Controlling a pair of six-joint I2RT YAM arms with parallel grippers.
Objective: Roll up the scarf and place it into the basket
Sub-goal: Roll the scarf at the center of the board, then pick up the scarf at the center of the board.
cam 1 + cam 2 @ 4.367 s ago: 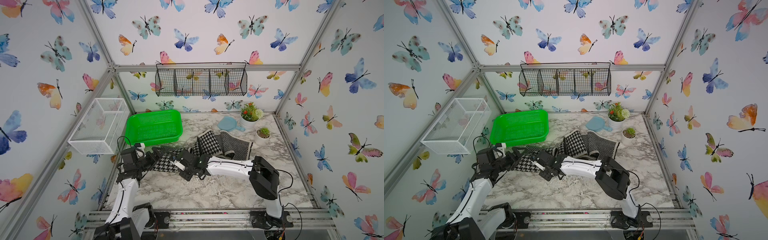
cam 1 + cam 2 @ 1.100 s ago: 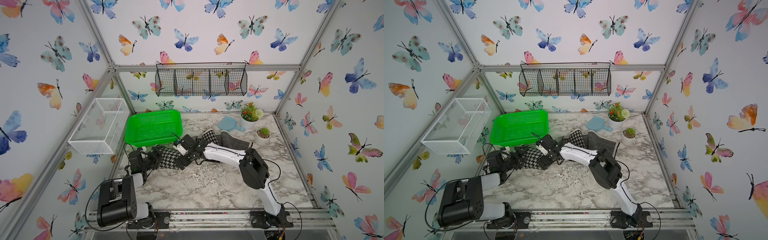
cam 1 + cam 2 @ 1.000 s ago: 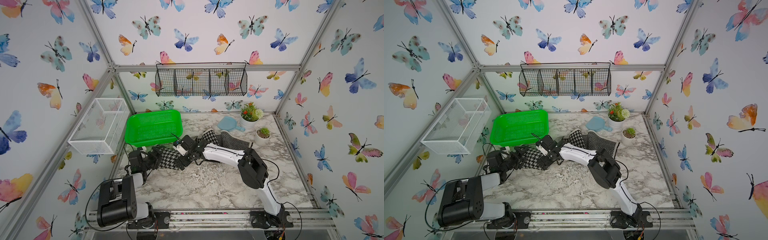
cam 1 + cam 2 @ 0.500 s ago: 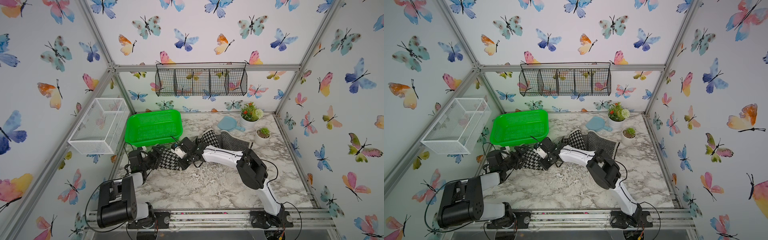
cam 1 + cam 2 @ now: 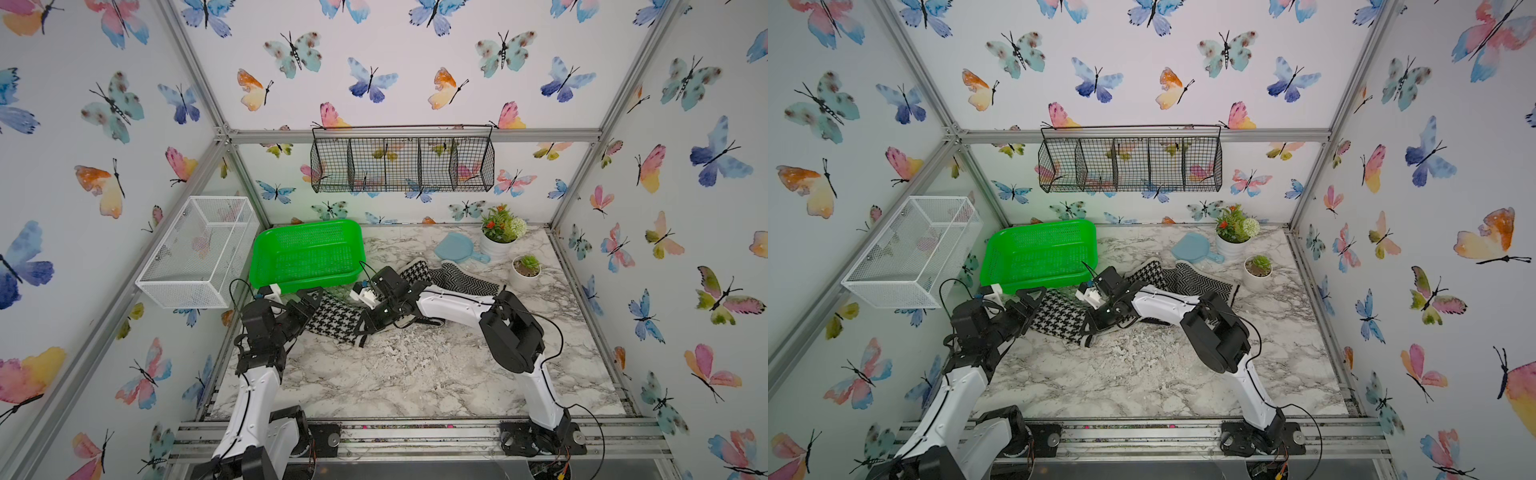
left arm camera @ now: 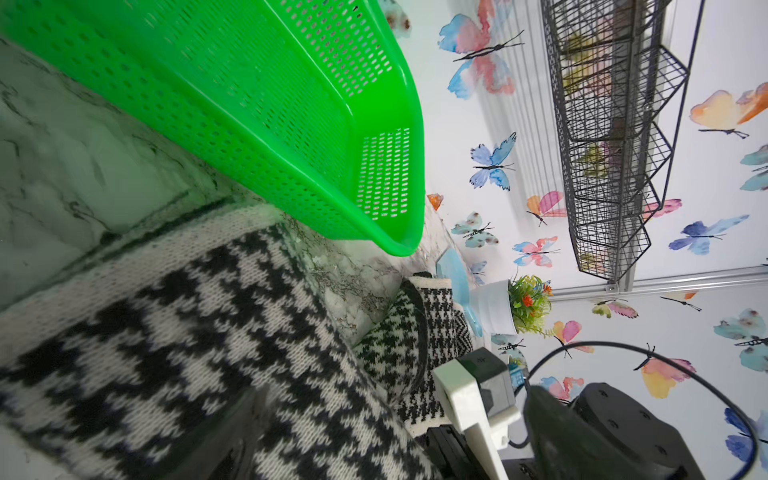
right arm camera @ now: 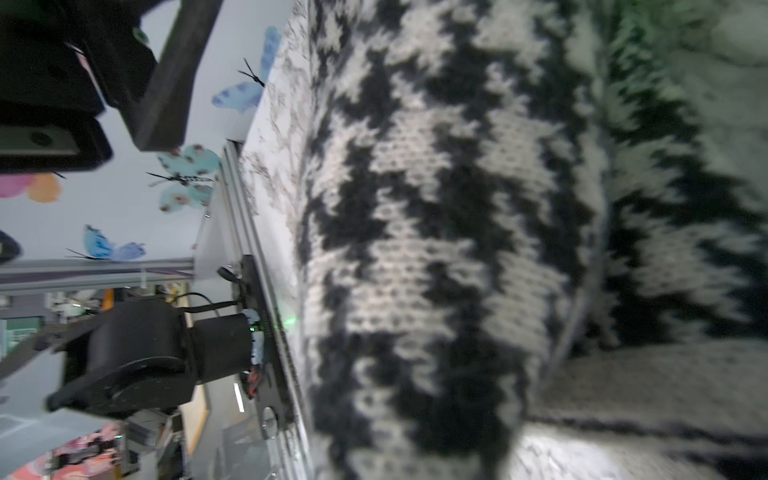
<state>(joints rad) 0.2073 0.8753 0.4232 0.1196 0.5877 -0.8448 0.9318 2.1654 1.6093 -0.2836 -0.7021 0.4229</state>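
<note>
The black-and-white houndstooth scarf (image 5: 336, 318) (image 5: 1059, 318) lies on the marble table, its left part folded thick just in front of the green basket (image 5: 307, 253) (image 5: 1038, 253). The rest of the scarf trails back to the right. My left gripper (image 5: 309, 305) (image 5: 1027, 305) stands open at the fold's left end, its fingers (image 6: 232, 436) above the knit (image 6: 166, 353). At the fold's right edge my right gripper (image 5: 365, 328) (image 5: 1090, 328) is shut on the scarf. Knit (image 7: 457, 249) fills the right wrist view and hides those jaws. The basket's wall (image 6: 249, 104) rises close behind.
A white wire-mesh box (image 5: 199, 253) hangs on the left wall and a black wire rack (image 5: 403, 162) on the back wall. A blue hand mirror (image 5: 455, 247) and two potted plants (image 5: 500, 232) (image 5: 525, 268) stand at the back right.
My right gripper has turned and is shut on the fold's right edge. My left gripper stays open at the fold.
</note>
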